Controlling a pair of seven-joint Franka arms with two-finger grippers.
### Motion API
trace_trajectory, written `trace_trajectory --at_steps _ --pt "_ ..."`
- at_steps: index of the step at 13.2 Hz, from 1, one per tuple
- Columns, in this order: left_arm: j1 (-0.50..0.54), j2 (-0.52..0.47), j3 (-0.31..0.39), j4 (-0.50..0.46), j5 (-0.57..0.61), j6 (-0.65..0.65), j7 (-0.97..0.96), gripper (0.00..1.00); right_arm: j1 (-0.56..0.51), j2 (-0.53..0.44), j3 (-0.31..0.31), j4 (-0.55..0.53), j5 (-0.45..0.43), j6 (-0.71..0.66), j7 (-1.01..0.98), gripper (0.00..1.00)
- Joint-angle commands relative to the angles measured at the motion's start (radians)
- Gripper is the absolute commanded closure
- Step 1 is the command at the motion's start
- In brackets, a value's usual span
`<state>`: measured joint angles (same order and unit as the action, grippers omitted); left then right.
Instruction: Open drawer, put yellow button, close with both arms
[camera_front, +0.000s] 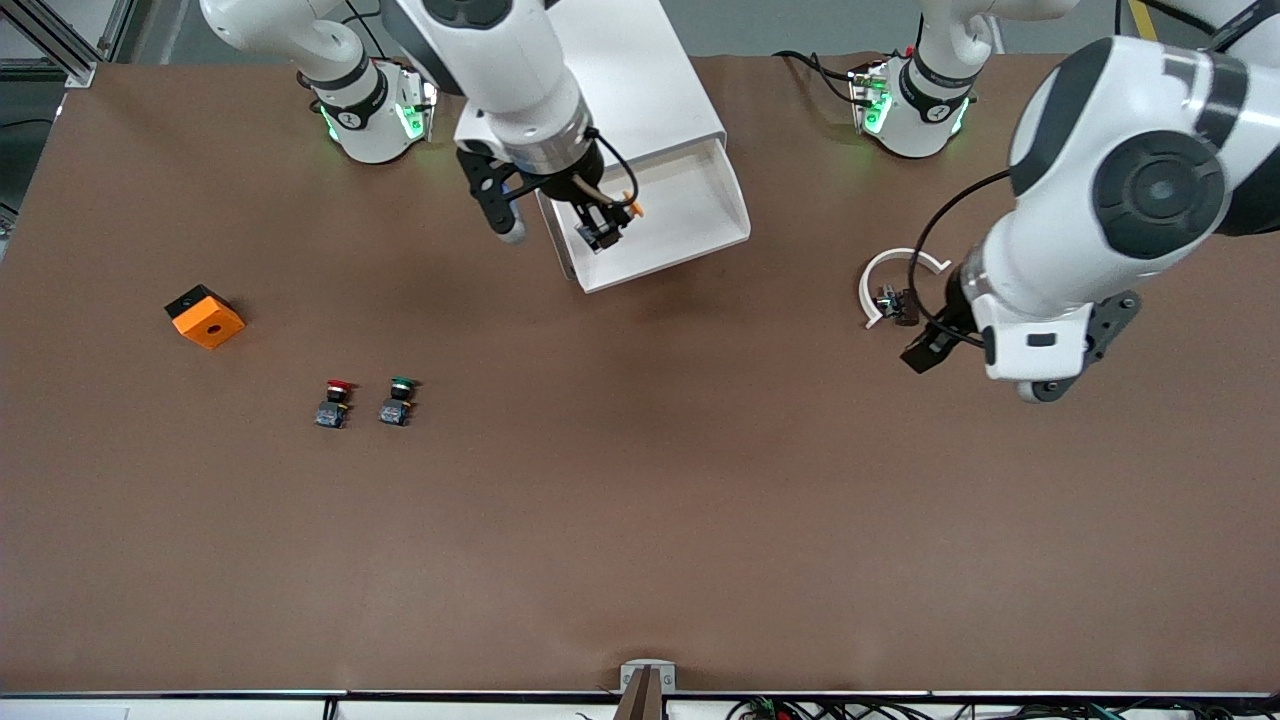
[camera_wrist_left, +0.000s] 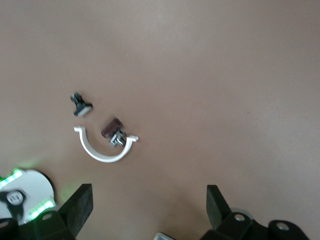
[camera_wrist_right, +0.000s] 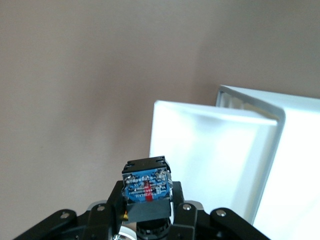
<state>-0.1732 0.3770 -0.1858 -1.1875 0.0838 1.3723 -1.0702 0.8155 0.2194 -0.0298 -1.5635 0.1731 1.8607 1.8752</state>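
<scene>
The top drawer (camera_front: 700, 225) of the white cabinet (camera_front: 640, 70) stands pulled out as a wide cream tray; it also shows in the right wrist view (camera_wrist_right: 210, 150). My right gripper (camera_front: 605, 222) is shut on the yellow button (camera_front: 612, 220) and holds it over the drawer's edge toward the right arm's end. The button lies tilted, its yellow-orange cap (camera_front: 634, 208) to one side. In the right wrist view its bluish base (camera_wrist_right: 146, 182) faces the camera between the fingers. My left gripper (camera_front: 925, 345) is open and empty, over bare table beside a white ring.
A red-capped button (camera_front: 335, 402) and a green-capped button (camera_front: 399, 400) stand side by side toward the right arm's end. An orange block with a hole (camera_front: 205, 316) lies farther out that way. A white open ring (camera_front: 893, 285) with a small dark part (camera_wrist_left: 114, 132) lies by my left gripper.
</scene>
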Motion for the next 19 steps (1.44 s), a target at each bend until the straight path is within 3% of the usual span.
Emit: trace_trajectory --at_steps 1,6,10,16,19 --pt "0.037 -0.049 0.002 -0.03 0.013 0.001 0.104 0.0 0.059 0.067 -0.018 0.083 -0.037 -0.075 0.12 1.0" --pt "0.138 -0.115 0.0 -0.04 0.013 0.011 0.402 0.0 0.111 0.182 -0.018 0.193 -0.046 -0.117 0.263 1.0" --pt "0.21 -0.133 -0.003 -0.064 0.004 0.008 0.723 0.0 0.149 0.221 -0.018 0.2 -0.06 -0.11 0.318 1.0" --pt "0.21 -0.156 -0.026 -0.109 -0.006 0.014 0.895 0.0 0.188 0.264 -0.018 0.2 -0.06 -0.066 0.397 1.0" --pt "0.21 -0.222 -0.044 -0.235 -0.013 0.124 0.895 0.0 0.2 0.282 -0.019 0.2 -0.061 -0.051 0.4 1.0"
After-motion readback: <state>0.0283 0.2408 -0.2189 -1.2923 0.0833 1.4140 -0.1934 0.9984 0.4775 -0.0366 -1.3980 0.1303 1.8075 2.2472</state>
